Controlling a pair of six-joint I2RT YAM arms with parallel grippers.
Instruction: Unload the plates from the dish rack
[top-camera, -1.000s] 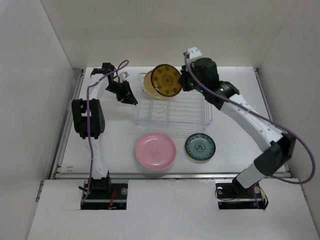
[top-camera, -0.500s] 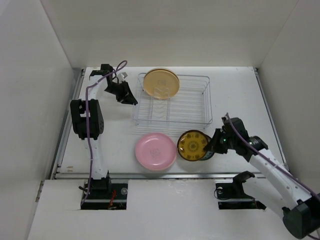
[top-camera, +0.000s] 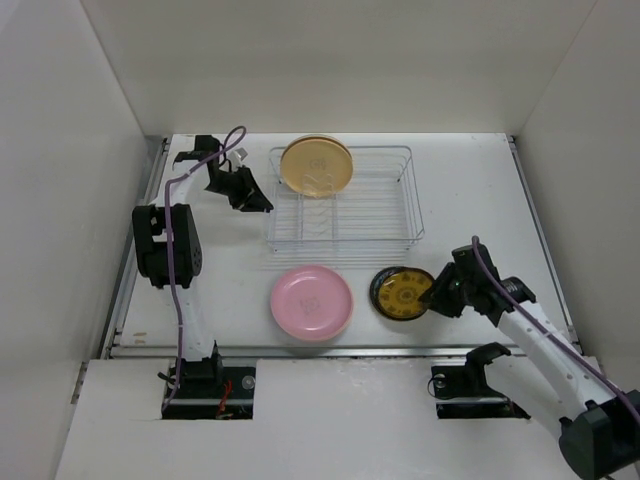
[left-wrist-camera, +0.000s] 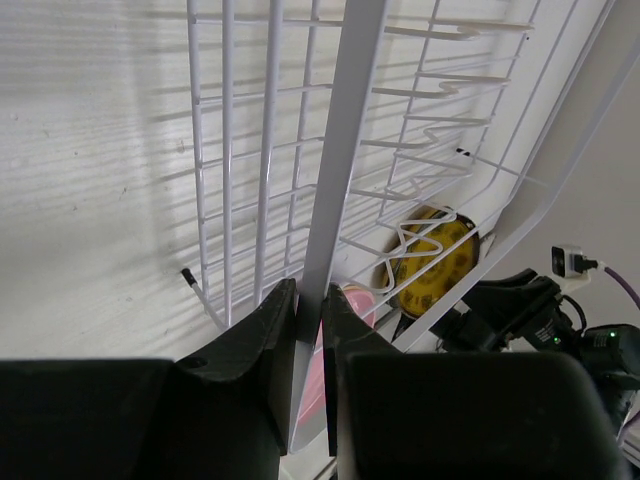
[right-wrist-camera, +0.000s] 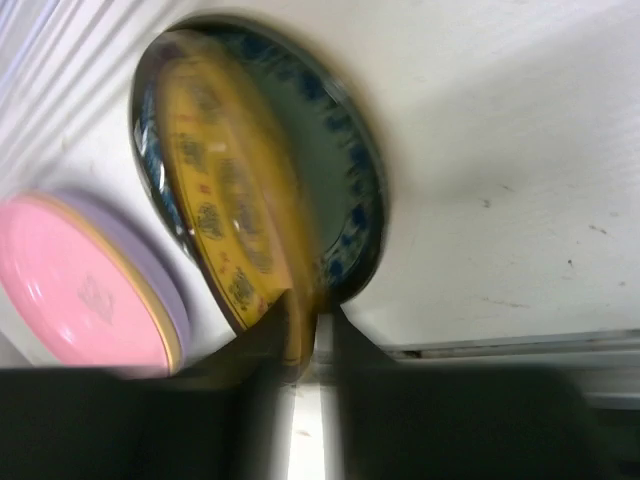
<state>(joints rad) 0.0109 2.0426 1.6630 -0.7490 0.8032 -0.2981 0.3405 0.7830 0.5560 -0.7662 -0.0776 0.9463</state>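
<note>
Brown-gold plate: my right gripper is releasing its rim, letting it settle, still tilted, on the teal plate, lower right, for stacking; my left gripper is clamping the dish rack steady.

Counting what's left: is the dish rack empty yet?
Not empty: a yellow-orange plate stands upright at the dish rack's far-left end.

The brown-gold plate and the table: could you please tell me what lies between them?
A teal patterned plate lies under the brown-gold plate, which the right gripper is releasing; the right wrist view shows it.
</note>
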